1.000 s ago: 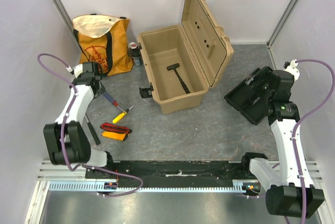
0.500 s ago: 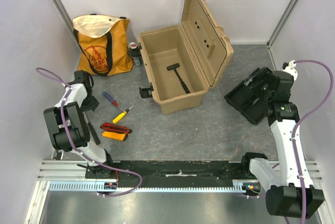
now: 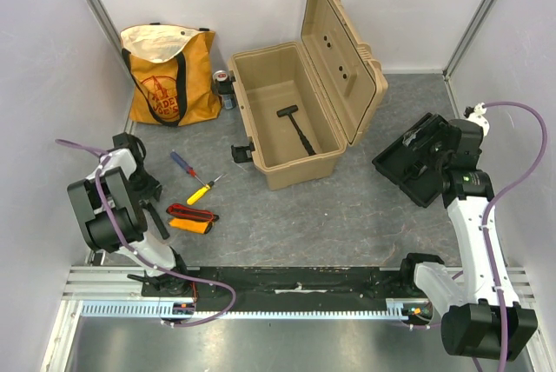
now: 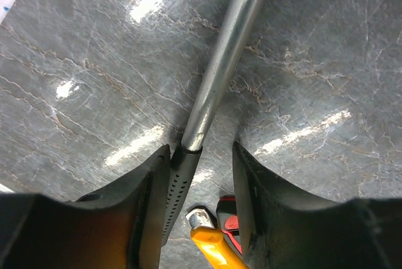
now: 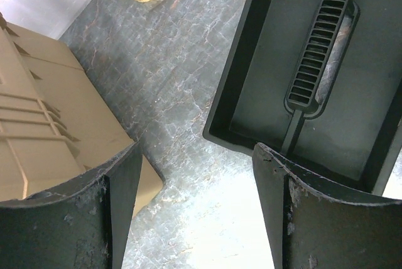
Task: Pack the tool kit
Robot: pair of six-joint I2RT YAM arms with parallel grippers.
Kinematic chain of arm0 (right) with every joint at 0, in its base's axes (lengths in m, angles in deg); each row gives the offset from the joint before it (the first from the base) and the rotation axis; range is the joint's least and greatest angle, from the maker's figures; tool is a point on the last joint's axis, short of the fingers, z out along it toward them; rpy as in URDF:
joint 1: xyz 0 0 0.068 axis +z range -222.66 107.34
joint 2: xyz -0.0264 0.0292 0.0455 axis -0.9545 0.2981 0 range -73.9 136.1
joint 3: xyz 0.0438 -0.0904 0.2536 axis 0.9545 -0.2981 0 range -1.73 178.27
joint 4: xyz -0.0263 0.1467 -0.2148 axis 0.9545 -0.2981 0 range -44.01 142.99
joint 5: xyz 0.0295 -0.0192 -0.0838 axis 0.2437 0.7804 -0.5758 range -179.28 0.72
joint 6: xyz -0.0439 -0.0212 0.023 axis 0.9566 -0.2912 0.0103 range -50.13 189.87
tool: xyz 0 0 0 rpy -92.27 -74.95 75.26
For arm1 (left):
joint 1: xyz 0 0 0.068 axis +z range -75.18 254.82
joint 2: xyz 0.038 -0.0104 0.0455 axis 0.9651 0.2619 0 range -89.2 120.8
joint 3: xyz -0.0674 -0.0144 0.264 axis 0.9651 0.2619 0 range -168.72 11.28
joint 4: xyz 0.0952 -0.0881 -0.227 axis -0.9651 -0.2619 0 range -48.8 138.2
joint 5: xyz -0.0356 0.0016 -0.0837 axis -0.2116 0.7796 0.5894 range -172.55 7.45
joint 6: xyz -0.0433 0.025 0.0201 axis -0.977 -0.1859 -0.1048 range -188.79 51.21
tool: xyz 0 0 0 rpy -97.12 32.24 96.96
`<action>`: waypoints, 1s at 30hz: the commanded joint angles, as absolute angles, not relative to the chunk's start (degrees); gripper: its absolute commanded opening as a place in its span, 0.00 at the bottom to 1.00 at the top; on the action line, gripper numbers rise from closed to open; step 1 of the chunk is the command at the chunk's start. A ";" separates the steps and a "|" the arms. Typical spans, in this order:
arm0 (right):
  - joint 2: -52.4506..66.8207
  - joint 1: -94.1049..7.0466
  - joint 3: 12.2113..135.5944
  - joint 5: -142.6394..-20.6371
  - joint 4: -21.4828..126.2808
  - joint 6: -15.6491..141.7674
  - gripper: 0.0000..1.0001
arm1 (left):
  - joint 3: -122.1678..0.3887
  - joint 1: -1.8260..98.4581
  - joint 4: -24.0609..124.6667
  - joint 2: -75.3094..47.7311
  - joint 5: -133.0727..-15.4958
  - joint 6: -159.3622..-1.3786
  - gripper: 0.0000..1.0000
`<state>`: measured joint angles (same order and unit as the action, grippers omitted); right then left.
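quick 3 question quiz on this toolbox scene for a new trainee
1. True or false: the lid of the toolbox stands open.
2. What lies inside the toolbox? A) a black hammer B) a saw C) a tape measure
3. Which arm's jaws hang over the edge of the black tray on the table?

Key:
1. True.
2. A.
3. Those of the right gripper, standing open, with nothing between them.
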<state>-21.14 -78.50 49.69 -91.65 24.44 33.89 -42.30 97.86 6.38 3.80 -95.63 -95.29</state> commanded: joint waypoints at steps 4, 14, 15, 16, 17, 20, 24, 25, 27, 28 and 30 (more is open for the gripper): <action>-21.43 -78.46 49.51 -92.79 25.13 34.19 0.78 | -40.14 99.16 6.45 6.78 -91.16 -94.81 0.49; -21.42 -78.46 50.04 -94.29 24.96 34.45 0.79 | -41.19 99.07 7.07 4.41 -89.14 -94.98 0.05; -21.34 -78.54 50.04 -94.38 25.04 34.63 0.79 | -41.37 98.99 6.98 3.89 -89.14 -94.90 0.02; -21.42 -78.46 50.04 -94.46 25.05 34.54 0.79 | -41.54 98.99 6.72 3.36 -89.40 -95.07 0.02; -21.43 -78.54 50.04 -94.55 24.96 34.54 0.79 | -41.63 98.81 6.80 2.74 -89.49 -95.07 0.02; -21.43 -78.46 50.12 -94.64 25.05 34.45 0.79 | -42.33 97.59 6.45 0.29 -90.98 -94.90 0.02; -21.69 -78.54 50.12 -94.99 24.87 34.45 0.79 | -44.96 94.25 4.87 -4.02 -94.66 -95.07 0.02; -21.86 -78.54 50.12 -94.99 24.87 34.45 0.79 | -45.75 93.54 4.09 -5.33 -95.20 -95.33 0.02; -22.22 -78.54 50.04 -95.17 24.78 34.45 0.79 | -46.99 92.92 3.03 -8.59 -96.25 -96.29 0.02; -22.39 -78.54 49.95 -95.17 24.78 34.45 0.79 | -47.43 93.01 2.85 -10.25 -96.52 -96.39 0.02; -22.39 -78.54 49.86 -95.26 24.69 34.54 0.79 | -48.31 92.92 2.67 -13.24 -96.52 -96.39 0.02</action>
<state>-21.21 -78.50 49.36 -94.21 24.37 33.93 -43.88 92.95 3.16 -5.95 -93.31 -94.64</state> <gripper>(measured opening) 0.791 0.078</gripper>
